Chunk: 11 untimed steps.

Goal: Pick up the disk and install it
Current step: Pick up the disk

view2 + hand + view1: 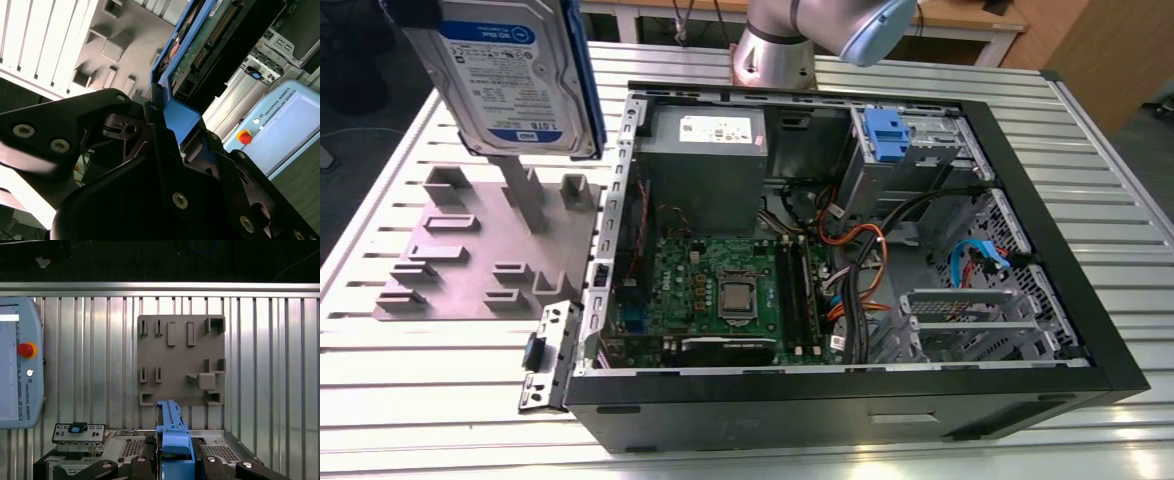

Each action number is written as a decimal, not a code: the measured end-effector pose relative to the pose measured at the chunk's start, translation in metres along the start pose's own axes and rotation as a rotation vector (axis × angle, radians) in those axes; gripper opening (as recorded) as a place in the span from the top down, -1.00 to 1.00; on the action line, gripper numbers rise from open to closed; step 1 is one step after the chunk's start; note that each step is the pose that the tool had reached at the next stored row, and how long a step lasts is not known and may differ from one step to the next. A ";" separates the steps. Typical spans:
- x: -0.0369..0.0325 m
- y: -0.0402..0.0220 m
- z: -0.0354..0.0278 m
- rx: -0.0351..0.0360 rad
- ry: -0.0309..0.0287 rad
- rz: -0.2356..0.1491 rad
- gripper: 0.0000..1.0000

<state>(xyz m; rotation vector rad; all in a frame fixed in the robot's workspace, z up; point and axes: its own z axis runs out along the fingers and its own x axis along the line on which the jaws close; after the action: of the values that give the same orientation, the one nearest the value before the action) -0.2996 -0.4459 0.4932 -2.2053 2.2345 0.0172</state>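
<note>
The disk [507,80], a silver drive with a white-and-blue label in a blue carrier frame, hangs upright in the air at the exterior view's upper left, above the grey fixture plate [467,260]. In the second wrist view my gripper [172,132] is shut on the disk's blue frame [182,117], black fingers [125,132] pressed on either side, with the green circuit board [205,42] facing the camera. The first wrist view looks down the disk's blue edge [172,432] held in the gripper [175,462], over the fixture plate [165,360].
The open computer case [1107,370] lies at the exterior view's right, with motherboard [720,290], cables and a drive bay holding a blue clip [887,135]. The arm's base [781,55] stands behind it. A teach pendant [15,370] lies on the slatted table [280,365].
</note>
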 end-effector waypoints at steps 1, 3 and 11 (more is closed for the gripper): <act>0.0005 -0.0004 0.0001 -0.0001 0.0000 0.000 0.26; 0.0008 -0.0022 0.0002 -0.0001 0.0001 0.000 0.26; 0.0007 -0.0138 0.0008 0.0000 0.0001 0.000 0.26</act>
<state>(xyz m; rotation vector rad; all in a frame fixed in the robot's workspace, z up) -0.2858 -0.4469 0.4924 -2.2052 2.2347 0.0171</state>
